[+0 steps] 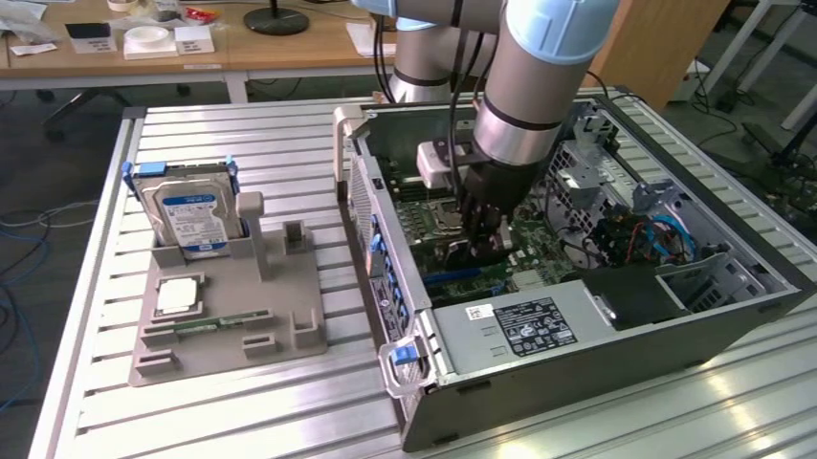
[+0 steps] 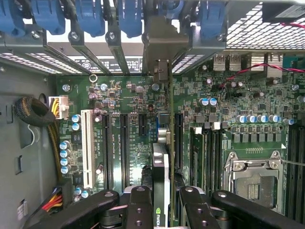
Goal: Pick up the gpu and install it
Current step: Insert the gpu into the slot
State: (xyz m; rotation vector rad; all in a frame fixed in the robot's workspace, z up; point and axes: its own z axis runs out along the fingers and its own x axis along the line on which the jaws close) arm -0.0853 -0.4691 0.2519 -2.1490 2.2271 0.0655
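My gripper (image 1: pixel 477 241) reaches down into the open computer case (image 1: pixel 715 296), just above the motherboard (image 1: pixel 415 206). It is shut on the gpu (image 2: pixel 162 164), which the wrist view shows edge-on between the two black fingers (image 2: pixel 138 207). The card stands upright over a slot in the motherboard (image 2: pixel 128 90), and its silver bracket (image 2: pixel 162 45) lies against the case's rear slot openings. Whether the card sits fully in the slot cannot be told. In the exterior view the gpu (image 1: pixel 450 254) is a dark shape under the fingers.
A grey fixture (image 1: pixel 230 335) at the exterior view's left holds a hard drive (image 1: pixel 191 218), a memory stick (image 1: pixel 214 323) and a square chip (image 1: pixel 176 295). Near the card are a white slot (image 2: pixel 86 148), the CPU socket (image 2: pixel 250 177), blue bracket latches (image 2: pixel 90 19) and a labelled power supply (image 1: pixel 523 325).
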